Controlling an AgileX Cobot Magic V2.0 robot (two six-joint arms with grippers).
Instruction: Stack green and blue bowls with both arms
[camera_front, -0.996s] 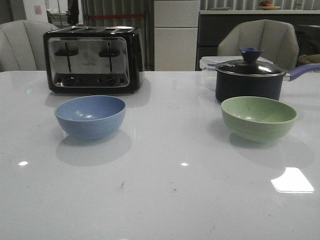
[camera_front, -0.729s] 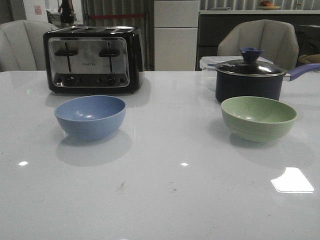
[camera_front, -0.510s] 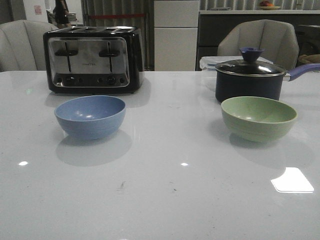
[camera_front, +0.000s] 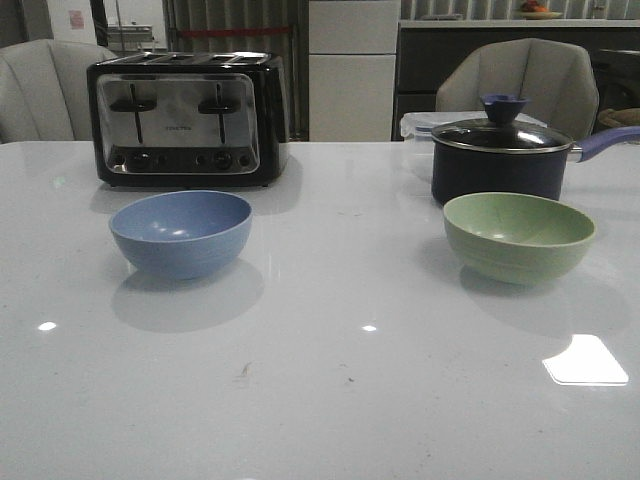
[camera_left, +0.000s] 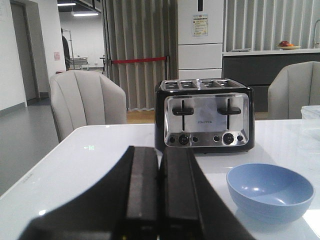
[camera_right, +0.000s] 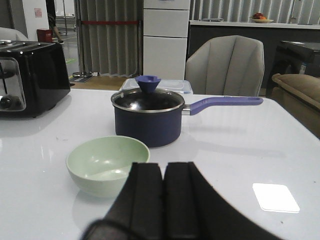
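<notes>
The dusty blue bowl (camera_front: 181, 233) stands upright and empty on the left of the white table; it also shows in the left wrist view (camera_left: 270, 191). The pale green bowl (camera_front: 518, 236) stands upright and empty on the right, just in front of the saucepan; it also shows in the right wrist view (camera_right: 107, 164). Neither arm shows in the front view. My left gripper (camera_left: 160, 153) is shut and empty, short of the blue bowl. My right gripper (camera_right: 163, 167) is shut and empty, short of the green bowl.
A black and chrome toaster (camera_front: 185, 120) stands behind the blue bowl. A dark lidded saucepan (camera_front: 500, 158) with a purple handle stands behind the green bowl, a clear container behind it. Grey chairs stand beyond the table's far edge.
The bowls and both grippers have not moved. Only a person in the far background has walked to the left.
</notes>
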